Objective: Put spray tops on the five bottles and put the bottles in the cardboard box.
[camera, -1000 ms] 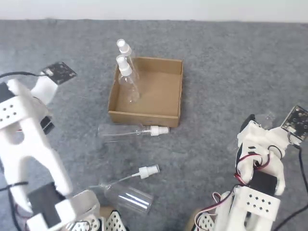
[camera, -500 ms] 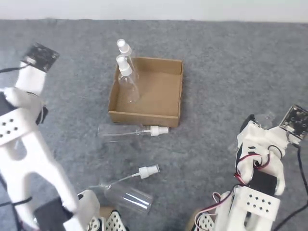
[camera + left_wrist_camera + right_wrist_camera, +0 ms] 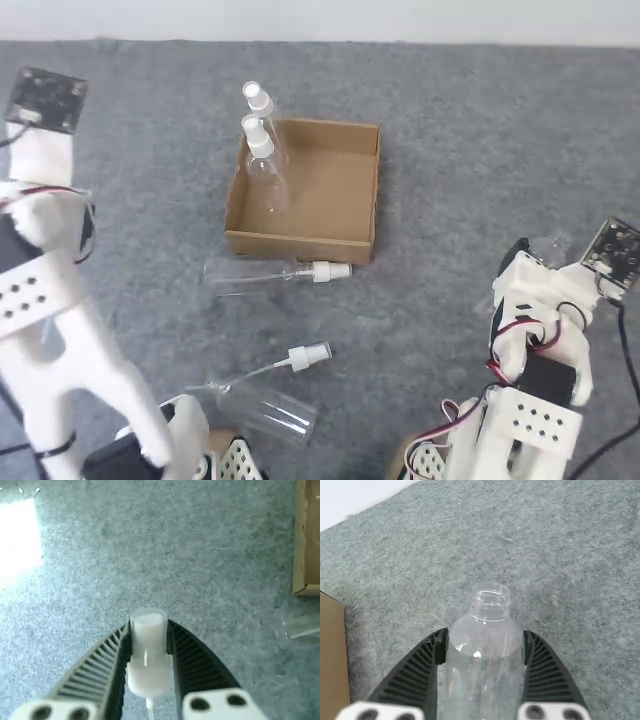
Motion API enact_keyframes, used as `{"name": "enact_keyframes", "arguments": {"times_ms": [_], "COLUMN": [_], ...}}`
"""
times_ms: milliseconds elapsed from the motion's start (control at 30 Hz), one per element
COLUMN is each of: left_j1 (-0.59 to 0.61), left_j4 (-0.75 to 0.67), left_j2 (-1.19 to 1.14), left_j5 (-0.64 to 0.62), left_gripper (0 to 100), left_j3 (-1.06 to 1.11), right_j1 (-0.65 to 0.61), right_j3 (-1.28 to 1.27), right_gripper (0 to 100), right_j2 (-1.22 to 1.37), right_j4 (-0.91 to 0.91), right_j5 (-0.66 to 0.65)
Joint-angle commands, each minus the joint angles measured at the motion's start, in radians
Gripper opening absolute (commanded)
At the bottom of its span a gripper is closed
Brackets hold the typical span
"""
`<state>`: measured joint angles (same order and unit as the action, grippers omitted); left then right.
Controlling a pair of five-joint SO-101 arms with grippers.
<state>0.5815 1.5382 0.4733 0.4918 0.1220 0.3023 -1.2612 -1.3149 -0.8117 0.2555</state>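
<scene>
My left gripper is shut on a white spray top, held above bare carpet; the left arm stands tall at the table's left. My right gripper is shut on a clear, uncapped bottle, neck pointing away; the right arm sits at the near right. The cardboard box lies in the middle with one capped bottle upright inside. A second capped bottle stands at its far left corner. Another capped bottle lies in front of the box.
A loose spray top with its tube lies on the carpet near the front. Beside it an open clear bottle lies on its side. The box corner and the lying bottle appear in the left wrist view.
The left arm has swung up and toward the far left, its wrist board rising from near the box's left side. The right arm and the bottles have stayed put.
</scene>
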Motion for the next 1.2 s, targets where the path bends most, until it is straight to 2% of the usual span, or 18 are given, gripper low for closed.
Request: {"name": "enact_keyframes", "arguments": {"times_ms": [0, 233, 500, 667, 1000, 1167], "left_j1": [-0.009, -0.028, -0.035, -0.035, -0.038, -0.109], "left_j4": [-0.028, -0.055, -0.071, -0.071, -0.117, -0.112], "left_j2": [0.057, 0.147, 0.233, 0.239, 0.241, 0.241], "left_j5": [-0.046, -0.089, -0.219, -0.229, -0.466, -0.609], "left_gripper": [1, 1, 1, 1, 1, 1], "left_j3": [-0.042, -0.042, -0.042, -0.042, -0.044, -0.044], "right_j1": [-0.007, -0.007, -0.004, -0.004, -0.004, -0.004], "right_j3": [0.018, 0.018, 0.018, 0.020, 0.020, 0.020], "right_gripper": [1.8, 1.8, 1.7, 1.7, 1.7, 1.7], "right_j2": [-0.024, -0.024, -0.024, -0.024, -0.024, -0.024], "right_j4": [0.015, 0.015, 0.013, 0.013, 0.013, 0.013], "right_j5": [-0.026, -0.026, -0.025, -0.023, -0.023, -0.021]}}
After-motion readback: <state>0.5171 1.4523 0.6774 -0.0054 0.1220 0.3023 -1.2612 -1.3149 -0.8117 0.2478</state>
